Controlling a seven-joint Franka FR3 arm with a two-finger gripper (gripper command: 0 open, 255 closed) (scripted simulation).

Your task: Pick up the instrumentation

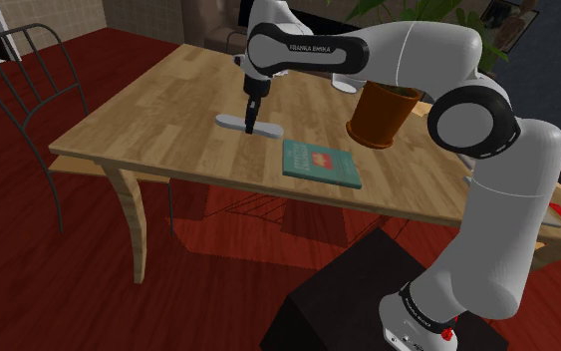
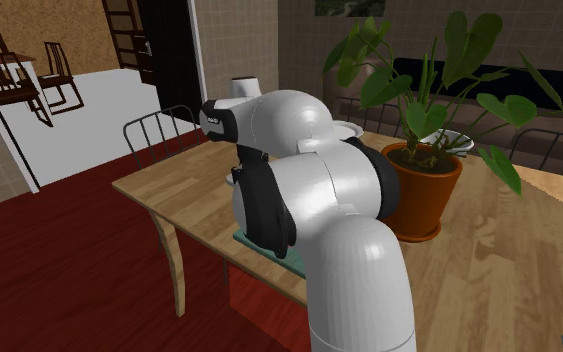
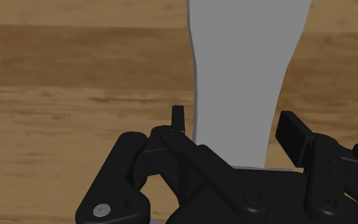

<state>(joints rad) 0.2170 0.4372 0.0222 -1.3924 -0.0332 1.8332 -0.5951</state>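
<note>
Bare tabletop [image 1: 158, 120] surrounds the hand [image 1: 252, 129]; book [image 1: 321, 165] and plant pot [image 1: 383, 113] stand nearby

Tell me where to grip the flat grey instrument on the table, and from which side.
Grip the grey instrument at its narrow waist, across its width, coming straight down from above. It lies flat on the table and flares wider toward one end, so the slim part suits a pinch best. The end effector hangs right over that waist.
</note>
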